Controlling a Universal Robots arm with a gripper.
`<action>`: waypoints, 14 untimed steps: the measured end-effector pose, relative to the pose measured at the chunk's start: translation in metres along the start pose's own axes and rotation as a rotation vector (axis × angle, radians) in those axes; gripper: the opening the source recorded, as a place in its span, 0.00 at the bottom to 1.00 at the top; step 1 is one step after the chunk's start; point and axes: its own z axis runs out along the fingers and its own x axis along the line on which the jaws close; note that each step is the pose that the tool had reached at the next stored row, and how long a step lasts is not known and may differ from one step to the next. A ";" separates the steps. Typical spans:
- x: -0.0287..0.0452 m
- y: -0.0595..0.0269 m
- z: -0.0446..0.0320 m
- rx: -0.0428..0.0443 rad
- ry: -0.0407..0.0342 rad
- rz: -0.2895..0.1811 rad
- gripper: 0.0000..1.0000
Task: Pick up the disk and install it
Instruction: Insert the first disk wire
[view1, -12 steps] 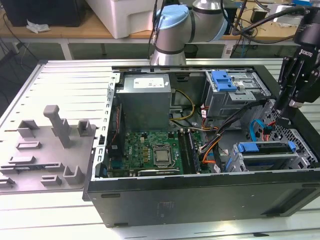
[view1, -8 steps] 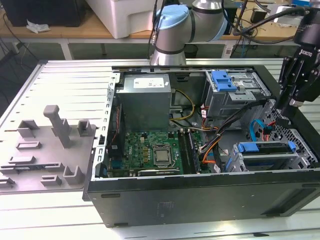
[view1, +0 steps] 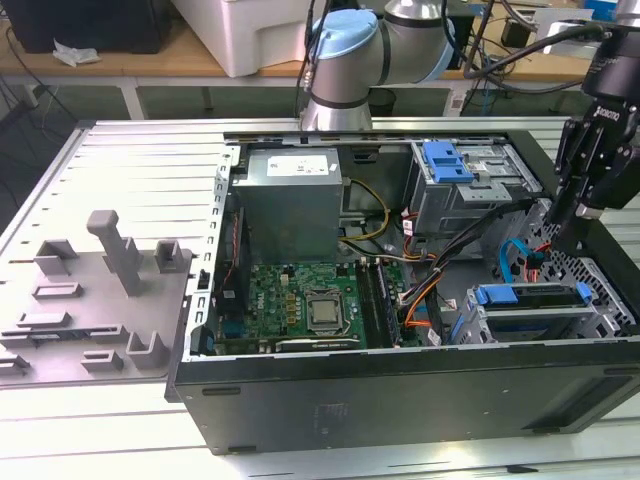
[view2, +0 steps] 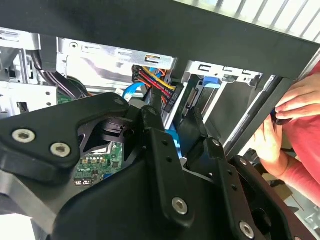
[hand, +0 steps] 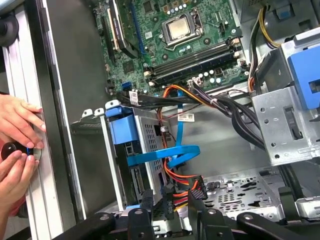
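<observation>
Tool (hand: 169, 216), fingers apart and empty, hung over the case (view1: 400, 400); blue-framed disk (hand: 121, 131) stood slotted nearby.

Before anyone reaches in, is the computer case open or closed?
Open. In the exterior view the computer case lies on its side with no cover, exposing the motherboard and drive cage.

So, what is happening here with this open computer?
A robot arm holds its tool open and empty over the drive end of an open PC case. In the first wrist view, a disk in a blue carrier sits in a bay close to the tool. A person's hands are at the case's edge.
</observation>
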 end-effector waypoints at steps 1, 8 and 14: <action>-0.0004 -0.0004 0.0002 0.0001 0.0006 0.000 0.41; -0.0037 -0.0034 0.0060 0.0024 0.0096 0.002 0.41; -0.0063 -0.0035 0.0109 0.0036 0.0148 0.002 0.41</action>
